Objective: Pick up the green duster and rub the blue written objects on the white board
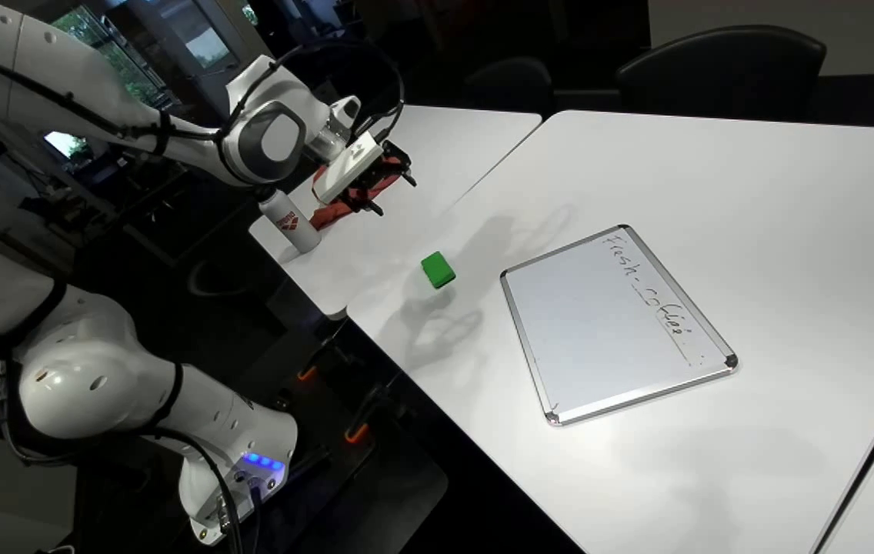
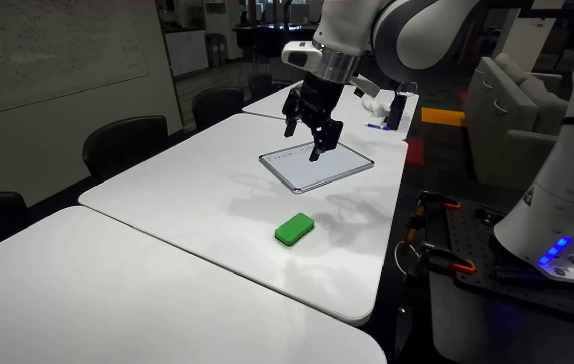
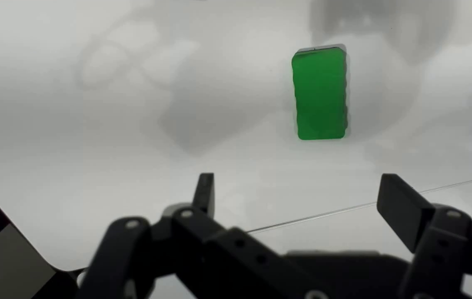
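The green duster (image 1: 438, 270) lies flat on the white table. It also shows in an exterior view (image 2: 294, 229) and in the wrist view (image 3: 320, 93). The white board (image 1: 598, 323), with a silver frame, lies flat on the table apart from the duster; it also shows in an exterior view (image 2: 317, 169). Dark handwriting (image 1: 645, 288) runs along one side of the board; its colour is hard to tell. My gripper (image 1: 395, 195) is open and empty, raised above the table. In the wrist view my gripper (image 3: 296, 195) has the duster ahead of its fingertips, not between them.
A white bottle (image 1: 291, 223) and a red cloth (image 1: 329, 215) are near the arm at the table's end. A blue marker (image 2: 378, 126) and a black object (image 2: 396, 112) stand beyond the board. Chairs (image 2: 125, 144) line the table's side. Seams divide the tables.
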Robot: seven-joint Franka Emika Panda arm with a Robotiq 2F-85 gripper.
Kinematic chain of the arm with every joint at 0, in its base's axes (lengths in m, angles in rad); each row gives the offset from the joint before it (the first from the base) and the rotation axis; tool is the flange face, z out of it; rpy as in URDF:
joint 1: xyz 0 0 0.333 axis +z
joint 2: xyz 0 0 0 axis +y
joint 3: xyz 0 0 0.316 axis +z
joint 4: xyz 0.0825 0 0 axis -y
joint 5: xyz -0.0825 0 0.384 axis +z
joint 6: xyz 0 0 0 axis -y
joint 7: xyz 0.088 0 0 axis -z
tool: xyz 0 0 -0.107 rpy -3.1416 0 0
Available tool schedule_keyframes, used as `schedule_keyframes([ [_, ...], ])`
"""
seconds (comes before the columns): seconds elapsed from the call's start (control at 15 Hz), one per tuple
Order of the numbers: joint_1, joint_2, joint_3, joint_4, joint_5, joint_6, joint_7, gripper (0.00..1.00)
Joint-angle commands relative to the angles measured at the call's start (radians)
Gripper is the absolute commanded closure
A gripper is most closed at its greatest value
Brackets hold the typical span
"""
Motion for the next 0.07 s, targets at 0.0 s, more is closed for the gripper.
schedule_keyframes([
  [0.0,0.031,0.006,-0.028,0.001,-0.008,0.001,0.008,0.0],
])
